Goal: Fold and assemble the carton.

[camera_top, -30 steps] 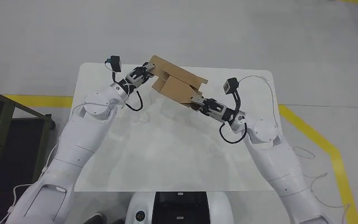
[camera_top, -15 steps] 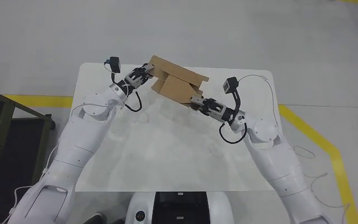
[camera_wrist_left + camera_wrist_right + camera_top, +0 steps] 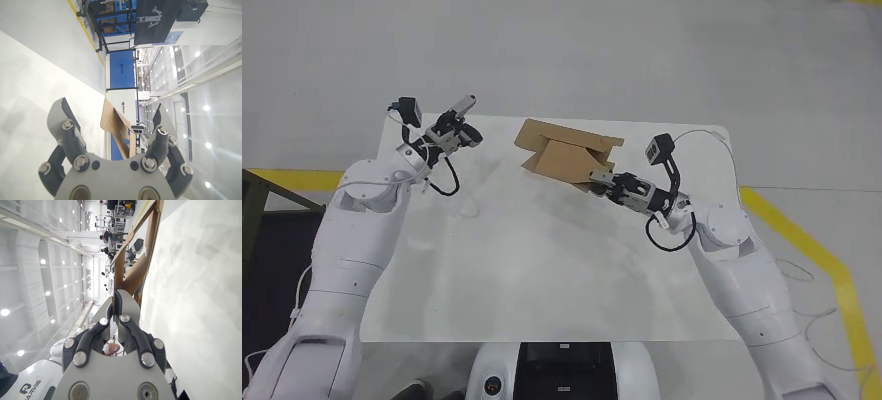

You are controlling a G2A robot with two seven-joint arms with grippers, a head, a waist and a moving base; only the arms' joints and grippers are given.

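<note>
Toward the far edge of the table [image 3: 542, 280], we are gripping one cardboard carton [image 3: 564, 152], and it is sitting partly opened, its flaps hanging loose and bare cardboard showing inside. We are counting one carton and two grippers. Our right gripper [image 3: 594, 180] is clamping tight on the carton's near right edge. Our left gripper [image 3: 464, 104] is hanging with its fingers spread wide, well apart from the carton, over the far left corner. A second ago we were pinching the carton's left end with it; now it is pulling back, and the carton is sitting turned more squarely to the far edge.
</note>
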